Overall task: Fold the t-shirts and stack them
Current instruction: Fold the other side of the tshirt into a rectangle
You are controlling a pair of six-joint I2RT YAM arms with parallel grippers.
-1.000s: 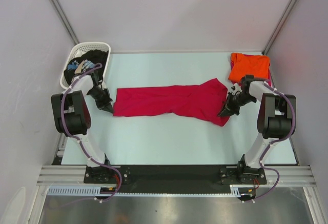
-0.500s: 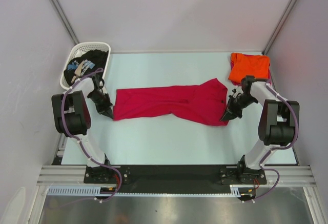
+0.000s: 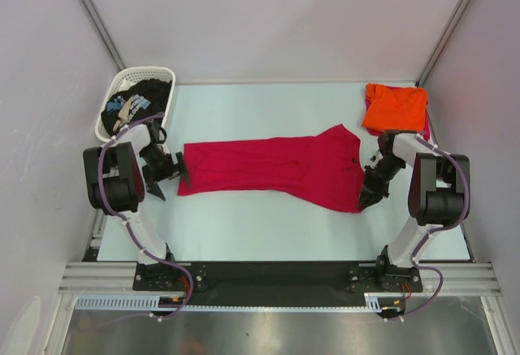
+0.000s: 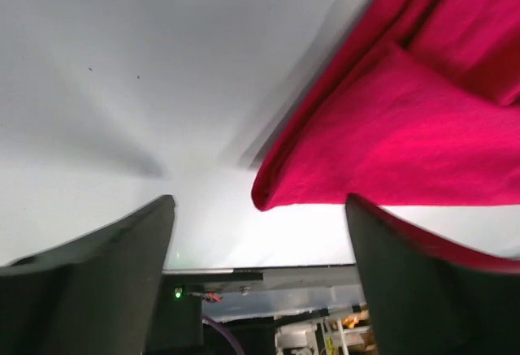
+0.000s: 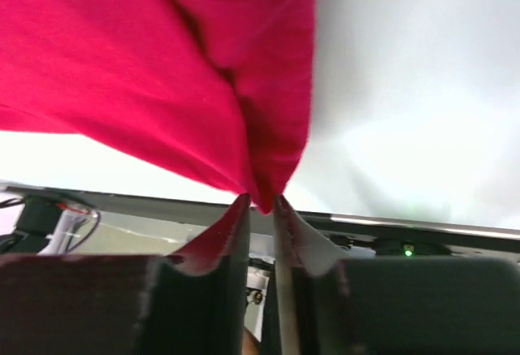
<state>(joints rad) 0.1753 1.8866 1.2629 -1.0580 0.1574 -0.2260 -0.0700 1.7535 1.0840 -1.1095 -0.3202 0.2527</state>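
The crimson-red t-shirt (image 3: 268, 168) lies stretched left to right across the table as a long folded band. My left gripper (image 3: 169, 178) stands open just off its left end. In the left wrist view that end (image 4: 406, 127) lies free on the table ahead of the left gripper (image 4: 258, 237). My right gripper (image 3: 367, 196) is at the shirt's near right corner. In the right wrist view the cloth (image 5: 122, 71) narrows to a point pinched between the nearly closed tips of the right gripper (image 5: 262, 202). The orange t-shirt (image 3: 396, 107) lies folded at the back right. The black t-shirt (image 3: 142, 95) sits in the basket.
The white lattice basket (image 3: 146, 71) stands at the back left corner, close behind the left arm. A strip of darker pink cloth (image 3: 424, 127) shows under the orange shirt. Grey walls close in on both sides of the table (image 3: 268, 233).
My left gripper has opened and let go of the shirt's left end. My right gripper has moved toward the near edge, drawing the right corner with it.
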